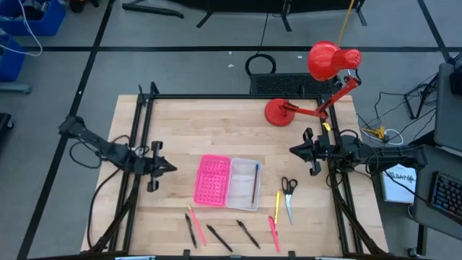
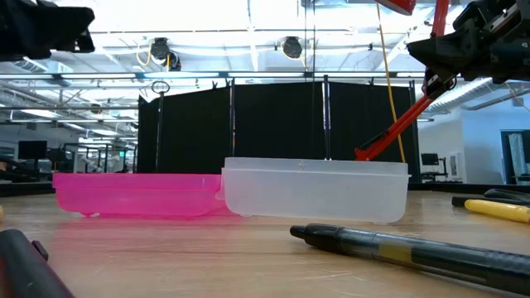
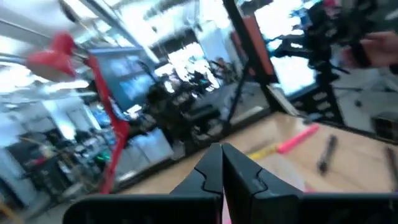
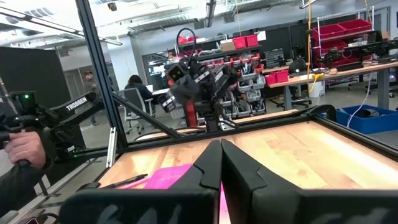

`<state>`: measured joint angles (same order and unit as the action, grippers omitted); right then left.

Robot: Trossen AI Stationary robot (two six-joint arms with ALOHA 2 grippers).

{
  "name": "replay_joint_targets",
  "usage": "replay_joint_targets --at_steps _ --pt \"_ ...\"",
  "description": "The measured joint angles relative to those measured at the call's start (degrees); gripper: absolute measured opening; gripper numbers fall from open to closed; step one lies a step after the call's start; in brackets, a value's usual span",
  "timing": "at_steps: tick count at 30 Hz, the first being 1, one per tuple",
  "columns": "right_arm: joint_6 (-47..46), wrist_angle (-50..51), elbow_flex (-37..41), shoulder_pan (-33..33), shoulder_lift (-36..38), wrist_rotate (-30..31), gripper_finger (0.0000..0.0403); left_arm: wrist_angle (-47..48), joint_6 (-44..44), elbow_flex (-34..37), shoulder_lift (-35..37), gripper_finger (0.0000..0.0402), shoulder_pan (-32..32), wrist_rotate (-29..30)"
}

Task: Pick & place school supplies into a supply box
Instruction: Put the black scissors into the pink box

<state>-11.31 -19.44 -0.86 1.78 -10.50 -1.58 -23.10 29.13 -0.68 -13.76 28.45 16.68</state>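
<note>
Both end effectors, left (image 1: pixel 167 167) and right (image 1: pixel 294 150), hover pinched shut and empty beside the box (image 1: pixel 227 182), while thin, light, roll-prone pens (image 1: pixel 247 233) lie on the tabletop (image 1: pixel 180 123) before it, best pinched mid-shaft.

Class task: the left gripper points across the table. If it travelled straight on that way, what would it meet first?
Probably the supply box. In the high view the left gripper, fingers together, points toward the pink lid half. It seems raised above the table, so it might pass over the box; height is unclear.
</note>
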Motion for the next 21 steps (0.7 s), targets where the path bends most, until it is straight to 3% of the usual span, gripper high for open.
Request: replay_joint_targets --at_steps 8,18,21 --pt "0.0 -0.2 0.0 0.0 0.0 0.1 0.0 12.5 -3.7 0.0 8.6 0.0004 -3.3 -2.1" --pt "0.1 -6.8 0.0 0.0 0.0 0.5 0.0 17.4 -8.9 0.0 8.5 0.0034 -4.2 1.9" --pt "1.5 -13.2 -0.2 0.0 0.0 3.0 0.0 17.3 -9.6 0.0 8.5 0.0034 -4.2 2.4"
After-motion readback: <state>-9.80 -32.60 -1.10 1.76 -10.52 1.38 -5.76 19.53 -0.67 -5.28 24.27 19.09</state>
